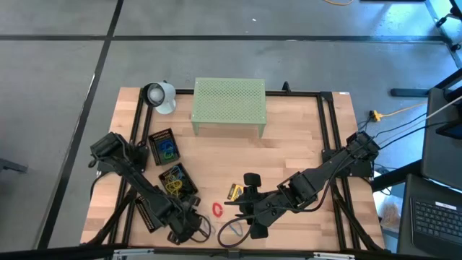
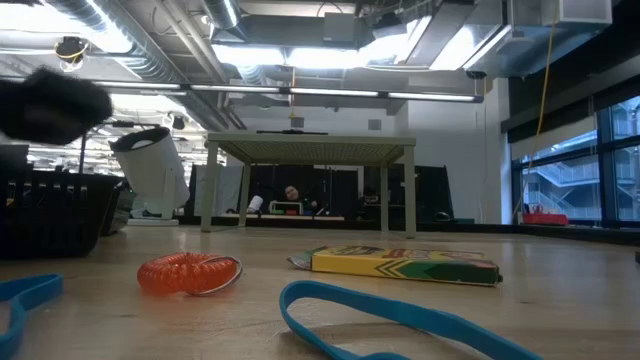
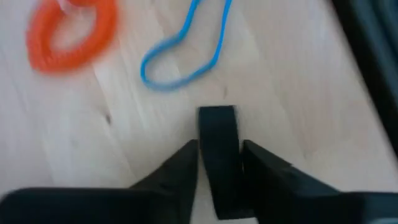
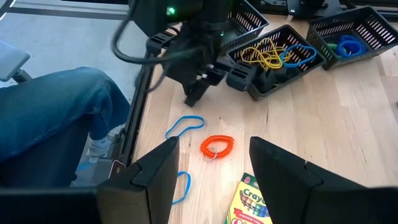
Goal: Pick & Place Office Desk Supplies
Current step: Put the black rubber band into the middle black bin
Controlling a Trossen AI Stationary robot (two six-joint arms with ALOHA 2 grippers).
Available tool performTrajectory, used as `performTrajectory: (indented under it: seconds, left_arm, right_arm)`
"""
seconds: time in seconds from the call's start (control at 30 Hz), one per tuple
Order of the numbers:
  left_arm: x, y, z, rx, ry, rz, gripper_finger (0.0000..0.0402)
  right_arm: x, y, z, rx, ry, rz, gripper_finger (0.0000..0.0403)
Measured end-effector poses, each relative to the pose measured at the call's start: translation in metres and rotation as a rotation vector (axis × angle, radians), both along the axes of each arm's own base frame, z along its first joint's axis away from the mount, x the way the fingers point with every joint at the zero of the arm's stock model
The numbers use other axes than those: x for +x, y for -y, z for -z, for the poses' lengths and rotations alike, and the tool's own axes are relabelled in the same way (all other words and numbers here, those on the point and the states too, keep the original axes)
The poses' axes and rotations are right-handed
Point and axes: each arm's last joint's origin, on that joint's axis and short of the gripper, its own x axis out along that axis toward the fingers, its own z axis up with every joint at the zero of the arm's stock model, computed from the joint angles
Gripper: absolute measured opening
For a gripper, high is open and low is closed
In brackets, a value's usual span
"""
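High view: the crayon box [image 1: 234,191] lies low centre, long axis diagonal, beside the red coil [image 1: 218,209]. Two mesh trays [image 1: 163,146] at left hold yellow and blue bands.

Left wrist view: the left gripper [image 3: 219,163] pinches a black binder clip [image 3: 219,134].

Right wrist view: the right gripper [image 4: 214,168] gapes wide, empty.

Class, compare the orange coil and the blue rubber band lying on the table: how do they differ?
The orange coil is a thick, ribbed spiral; the blue rubber band is a thin, smooth strip. The coil forms a compact ring with a small metal ring attached; the band sprawls in a loose, uneven loop. Both lie flat on the wooden table.
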Motion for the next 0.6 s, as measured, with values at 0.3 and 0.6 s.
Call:
performTrajectory:
  seconds: [0.3,0.6]
  left_arm:
    - [0.016,0.005,-0.046,0.13,0.03,0.0,0.0006]
    - [0.011,0.007,-0.064,0.107,-0.052,-0.161,0.0011]
  right_arm:
    - [0.0,0.0,0.0,0.0,0.0,0.0,0.0199]
    - [0.0,0.0,0.0,0.0,0.0,0.001,0.0199]
